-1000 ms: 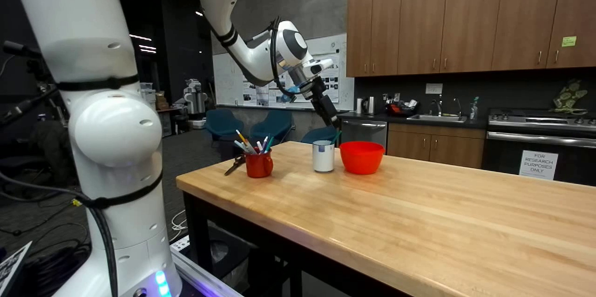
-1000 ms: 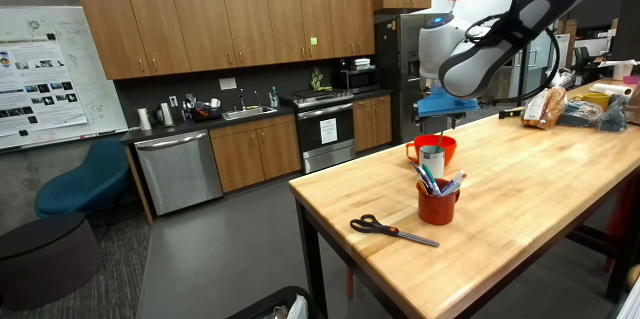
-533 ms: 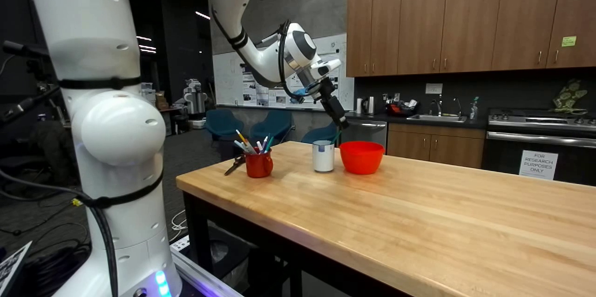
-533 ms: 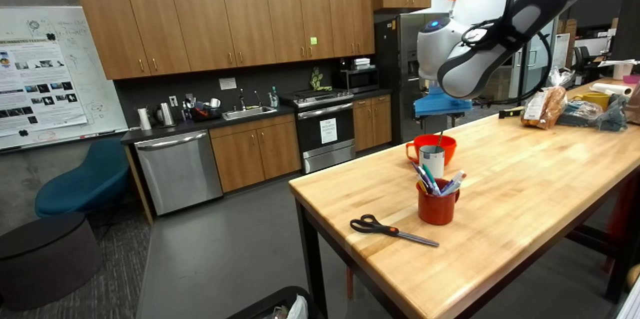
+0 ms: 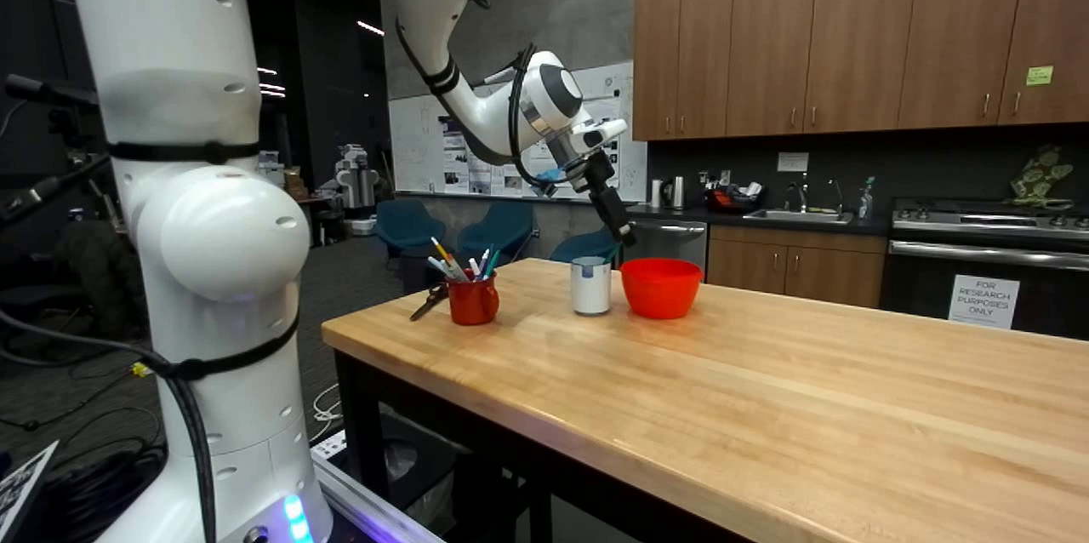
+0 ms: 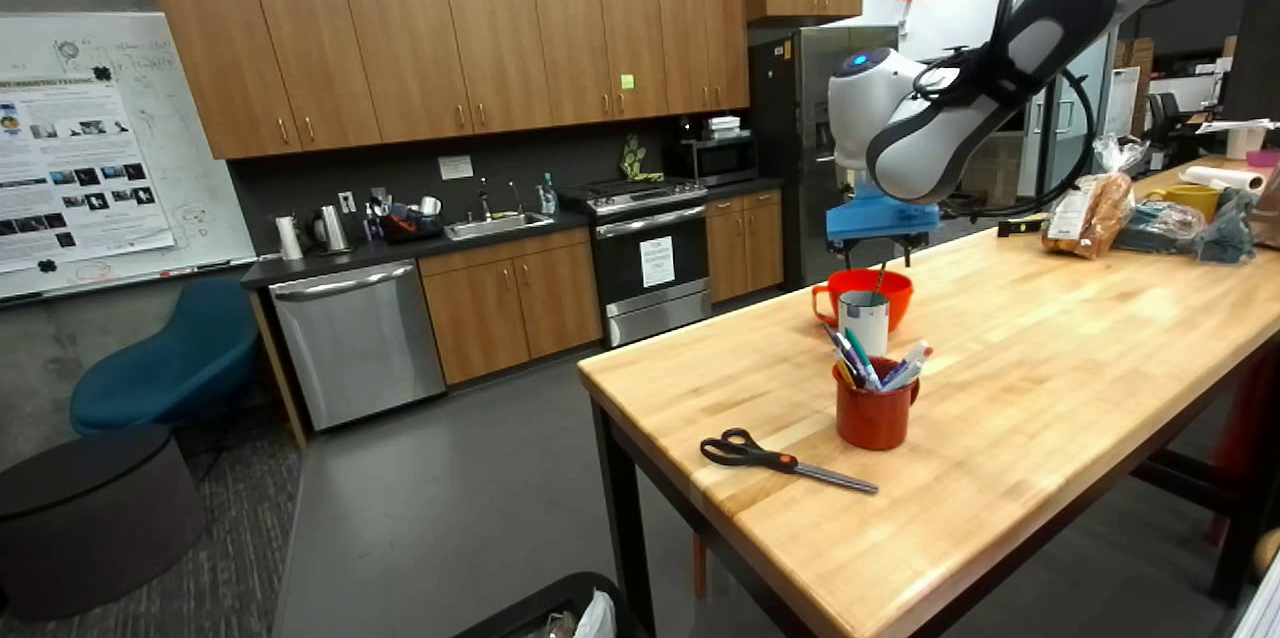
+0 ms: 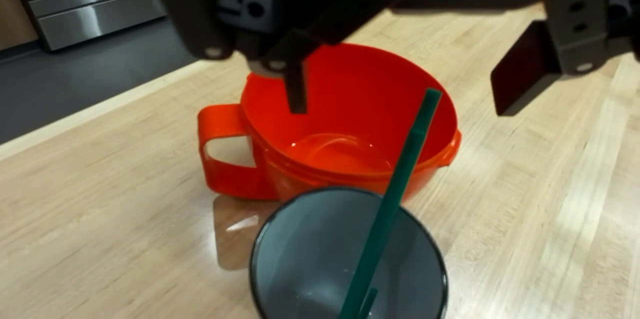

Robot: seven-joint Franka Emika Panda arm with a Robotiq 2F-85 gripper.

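Note:
My gripper (image 7: 402, 109) is open and empty, its two dark fingers well apart. It also shows in both exterior views (image 5: 627, 235) (image 6: 873, 253), above the far side of the wooden table. Below it stands a white mug (image 6: 864, 323) with a grey inside (image 7: 320, 254). A thin green stick (image 7: 390, 204) leans in the mug, its upper end rising toward the gap between the fingers without visible contact. Just behind the mug is an orange-red bowl (image 7: 345, 109) with a side handle (image 7: 220, 119). The left finger (image 7: 296, 89) overlaps the bowl in the wrist view.
A red mug (image 6: 873, 418) full of pens stands near the table's end, with black scissors (image 6: 770, 461) lying beside it. Bagged bread (image 6: 1090, 215), a grey bag (image 6: 1225, 228) and a yellow container (image 6: 1195, 200) sit further along the wooden table (image 6: 1010, 398).
The arm has shifted a short way, rightward in one exterior view and slightly left in another, and the gripper has come a little lower. It stays open. The objects on the table have not moved.

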